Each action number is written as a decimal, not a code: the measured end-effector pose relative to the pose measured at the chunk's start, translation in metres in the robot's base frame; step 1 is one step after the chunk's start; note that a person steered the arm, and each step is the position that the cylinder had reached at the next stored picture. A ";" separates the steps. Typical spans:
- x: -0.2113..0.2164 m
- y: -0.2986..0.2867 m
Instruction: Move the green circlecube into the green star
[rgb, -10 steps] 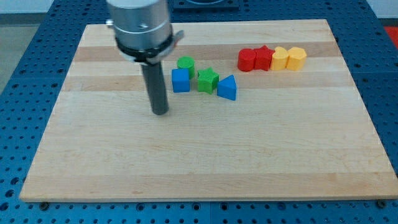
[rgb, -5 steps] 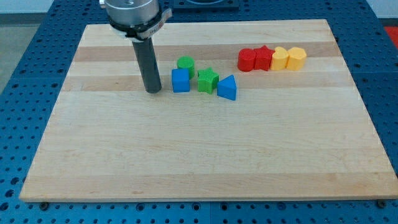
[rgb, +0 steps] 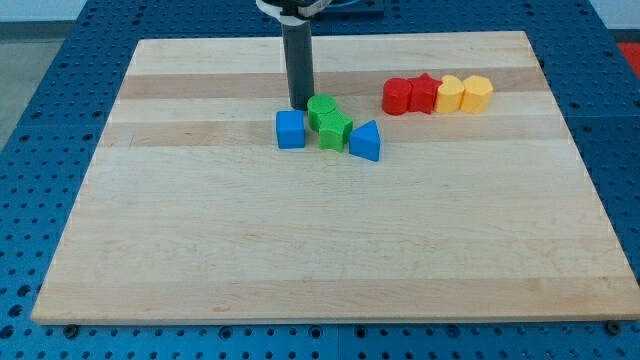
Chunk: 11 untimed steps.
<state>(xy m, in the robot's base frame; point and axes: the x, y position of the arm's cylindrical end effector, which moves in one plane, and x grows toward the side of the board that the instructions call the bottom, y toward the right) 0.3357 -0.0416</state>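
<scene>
Green circle block (rgb: 321, 106): we see it touching the green star (rgb: 335, 130).
My tip (rgb: 298, 105): beside the circle's left; holds nothing.

You see a straight, dark grey cylindrical rod, smooth and matte, ending bluntly at my tip (rgb: 298, 106). Above it, at the view's top, only a sliver of a pale metallic collar shows.

My tip (rgb: 299, 106) sitting at view's upper left of green circle block (rgb: 320, 108); blue cube block (rgb: 290, 129) blocking below, green star block (rgb: 335, 130) touching circle's lower right.
</scene>
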 end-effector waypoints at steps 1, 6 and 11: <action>0.005 0.000; 0.013 -0.062; 0.041 -0.038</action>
<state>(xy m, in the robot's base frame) 0.3766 -0.0801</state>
